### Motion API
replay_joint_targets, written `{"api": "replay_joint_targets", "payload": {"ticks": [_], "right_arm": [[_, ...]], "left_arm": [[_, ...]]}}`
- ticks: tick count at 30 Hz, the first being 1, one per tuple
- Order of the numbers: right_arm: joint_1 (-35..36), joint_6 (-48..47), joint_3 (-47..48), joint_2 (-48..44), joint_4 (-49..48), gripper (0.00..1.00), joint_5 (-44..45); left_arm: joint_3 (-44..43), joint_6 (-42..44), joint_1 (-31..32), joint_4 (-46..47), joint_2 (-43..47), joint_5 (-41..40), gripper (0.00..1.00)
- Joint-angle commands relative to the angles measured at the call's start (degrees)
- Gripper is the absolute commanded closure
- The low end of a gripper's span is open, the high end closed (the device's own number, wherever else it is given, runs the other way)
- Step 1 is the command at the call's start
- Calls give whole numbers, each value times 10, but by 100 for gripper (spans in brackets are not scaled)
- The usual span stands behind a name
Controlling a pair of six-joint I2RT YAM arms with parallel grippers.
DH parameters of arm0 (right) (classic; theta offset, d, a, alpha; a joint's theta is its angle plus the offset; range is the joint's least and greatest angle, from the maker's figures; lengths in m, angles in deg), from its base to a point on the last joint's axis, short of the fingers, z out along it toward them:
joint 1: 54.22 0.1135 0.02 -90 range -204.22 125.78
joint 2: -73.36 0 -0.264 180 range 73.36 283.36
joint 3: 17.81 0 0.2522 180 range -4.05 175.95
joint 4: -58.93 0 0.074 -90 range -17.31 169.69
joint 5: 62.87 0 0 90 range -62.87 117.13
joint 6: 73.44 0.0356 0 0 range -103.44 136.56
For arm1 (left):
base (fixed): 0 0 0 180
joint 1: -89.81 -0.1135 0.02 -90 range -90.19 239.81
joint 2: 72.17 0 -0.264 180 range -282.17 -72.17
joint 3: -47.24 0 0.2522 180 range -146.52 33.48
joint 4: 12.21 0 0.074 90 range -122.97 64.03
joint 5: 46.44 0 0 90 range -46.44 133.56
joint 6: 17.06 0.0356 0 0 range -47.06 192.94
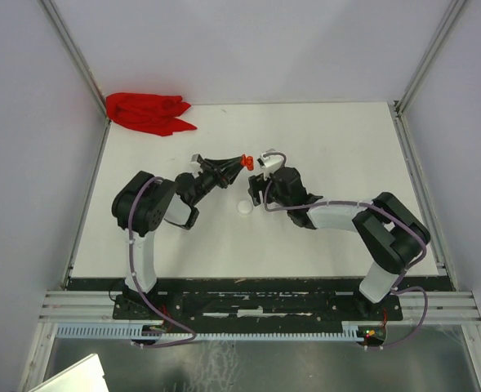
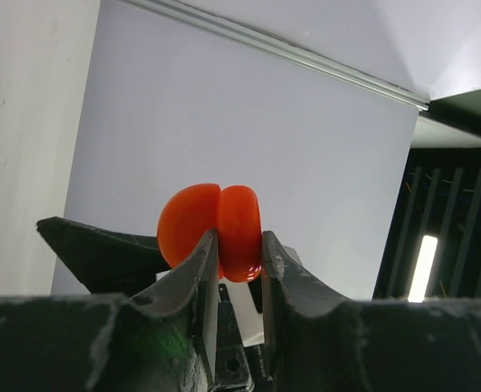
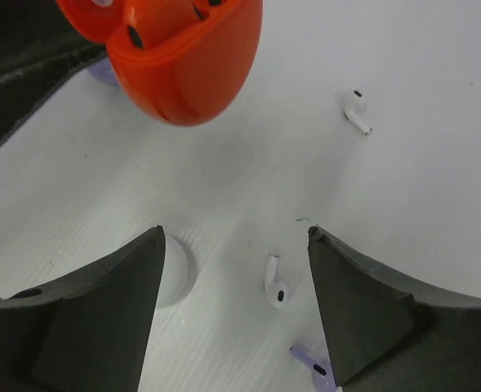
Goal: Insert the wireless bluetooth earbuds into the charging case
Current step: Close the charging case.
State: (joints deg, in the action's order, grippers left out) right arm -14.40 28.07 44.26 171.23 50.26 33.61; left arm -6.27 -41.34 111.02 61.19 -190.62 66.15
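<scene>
Currently, the left gripper [image 2: 238,241] is clamped on the red charging case [image 2: 211,219] (its lid hinged open), held off the table [image 1: 346,147]. The right gripper [image 3: 235,234] stands wide and empty above one white earbud [image 3: 276,283] lying on the table; a second white earbud [image 3: 356,109] and a purple earbud [image 3: 312,362] lie near

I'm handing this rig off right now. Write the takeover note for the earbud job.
Left end effector: shut on the orange charging case, held above the table, lid apparently open.
Right end effector: open, empty, hovering low over the table.
On the table: near white earbud under the right fingers, far white earbud, purple earbud, white disc.
Done: case is in hand; I cannot tell what is in its wells.
Left: pick up the loose earbuds and seat them in the case.
</scene>
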Motion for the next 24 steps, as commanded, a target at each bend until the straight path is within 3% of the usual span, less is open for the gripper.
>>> {"api": "replay_joint_targets", "payload": {"ticks": [1, 7, 24], "right_arm": [[-1, -43, -33, -2, -234, 21, 15], [-1, -115, -69, 66, -447, 20, -4], [-1, -155, -27, 125, -494, 18, 47]], "left_arm": [[-13, -12, 11, -11, 33, -44, 97], [-4, -10, 16, -17, 39, -46, 97], [21, -33, 24, 37, 14, -40, 97]]}}
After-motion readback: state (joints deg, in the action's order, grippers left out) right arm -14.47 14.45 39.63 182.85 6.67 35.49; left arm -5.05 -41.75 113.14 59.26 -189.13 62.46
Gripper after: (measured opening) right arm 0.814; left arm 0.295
